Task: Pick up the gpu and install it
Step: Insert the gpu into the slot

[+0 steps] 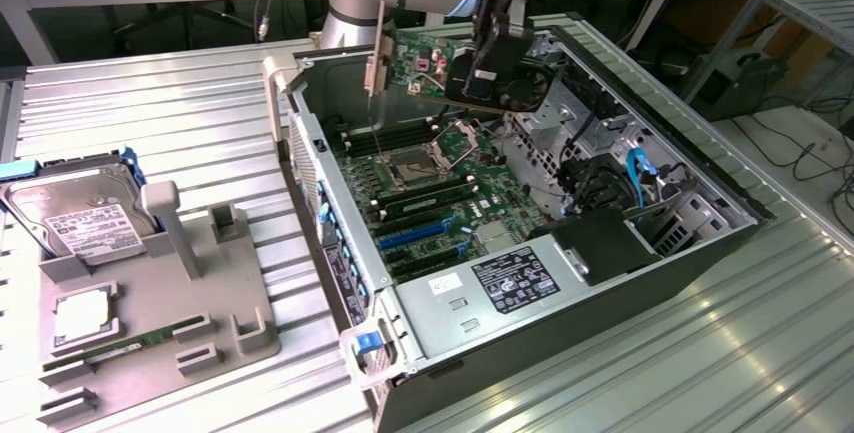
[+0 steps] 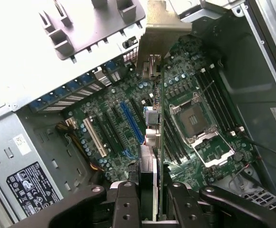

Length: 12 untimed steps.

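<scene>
I have the gripper [image 2: 153,192] closed on the gpu [image 2: 153,118], one finger [image 2: 126,204] on each face of the card. The card stands on edge between them. In the exterior view the gripper [image 1: 483,78] holds the gpu [image 1: 427,58] with its green face showing and its pale metal bracket [image 1: 378,63] at the end farthest from the fingers, hanging upright.

Directly beneath the gripper is the motherboard [image 2: 176,95], inside the open computer case [image 1: 694,253]. The card hangs above the board, apart from it. To one side of the held card lies the open CPU socket [image 2: 197,118] with memory slots alongside it. To the other side run the expansion slots, among them a blue slot [image 2: 131,123] and a white slot [image 2: 94,137]; the card's edge runs at an angle to them.

Farther from the gripper, at the end of the case beyond the slots, sits the power supply [image 1: 514,288] with its dark label.

Well apart from the gripper, outside the case on the ribbed metal table [image 1: 200,123], is a gray fixture tray [image 1: 214,313]. On it a hard drive [image 1: 80,223] with a white label stands propped, and a narrow green RAM stick [image 1: 118,351] sits in holders near the tray's front end.
</scene>
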{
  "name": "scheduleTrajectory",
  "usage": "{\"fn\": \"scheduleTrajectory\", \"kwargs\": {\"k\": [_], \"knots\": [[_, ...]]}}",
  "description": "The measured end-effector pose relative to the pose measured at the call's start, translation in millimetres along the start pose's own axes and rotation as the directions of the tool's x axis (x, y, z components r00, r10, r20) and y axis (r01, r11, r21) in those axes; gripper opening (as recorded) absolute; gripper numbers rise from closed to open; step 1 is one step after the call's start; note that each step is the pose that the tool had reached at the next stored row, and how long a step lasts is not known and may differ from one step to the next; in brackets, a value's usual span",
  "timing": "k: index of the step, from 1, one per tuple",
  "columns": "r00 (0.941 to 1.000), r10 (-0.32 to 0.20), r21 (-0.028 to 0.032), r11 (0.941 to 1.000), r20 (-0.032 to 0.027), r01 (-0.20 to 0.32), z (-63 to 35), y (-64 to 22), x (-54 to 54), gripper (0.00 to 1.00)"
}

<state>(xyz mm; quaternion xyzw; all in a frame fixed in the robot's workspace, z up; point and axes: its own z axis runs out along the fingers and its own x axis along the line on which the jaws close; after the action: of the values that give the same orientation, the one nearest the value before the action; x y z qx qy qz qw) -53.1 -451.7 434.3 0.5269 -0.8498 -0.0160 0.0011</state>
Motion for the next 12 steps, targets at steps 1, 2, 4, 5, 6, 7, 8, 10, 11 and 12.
{"fn": "scheduleTrajectory", "kwargs": {"k": [1, 2, 4, 5, 6, 7, 8, 10, 11, 12], "knots": [[1.0000, -0.007, -0.0001, 1.0000, -0.0002, 0.007, 0.0, 0.0, 0.0, 0.27], [0.9999, -0.014, -0.0002, 0.9999, -0.0004, 0.014, 0.0, 0.0, 0.0, 0.27], [0.9994, -0.035, -0.0007, 0.9994, -0.0010, 0.035, 0.0, 0.0, 0.0, 0.27], [0.9990, -0.044, -0.0009, 0.9990, -0.0014, 0.044, 0.0, -0.1, 0.0, 0.27], [0.9987, -0.051, -0.0011, 0.9987, -0.0015, 0.051, 0.0, -0.1, -0.1, 0.27], [0.9982, -0.059, -0.0013, 0.9982, -0.0019, 0.059, 0.0, -0.1, -0.1, 0.27], [0.9977, -0.068, -0.0017, 0.9977, -0.0022, 0.068, 0.0, -0.2, -0.1, 0.27], [0.9966, -0.083, -0.0028, 0.9966, -0.0029, 0.083, 0.0, -0.6, -0.3, 0.27], [0.9961, -0.089, -0.0032, 0.9961, -0.0032, 0.089, 0.0, -0.8, -0.4, 0.27], [0.9955, -0.095, -0.0037, 0.9955, -0.0035, 0.095, 0.0, -1.1, -0.6, 0.27]]}}
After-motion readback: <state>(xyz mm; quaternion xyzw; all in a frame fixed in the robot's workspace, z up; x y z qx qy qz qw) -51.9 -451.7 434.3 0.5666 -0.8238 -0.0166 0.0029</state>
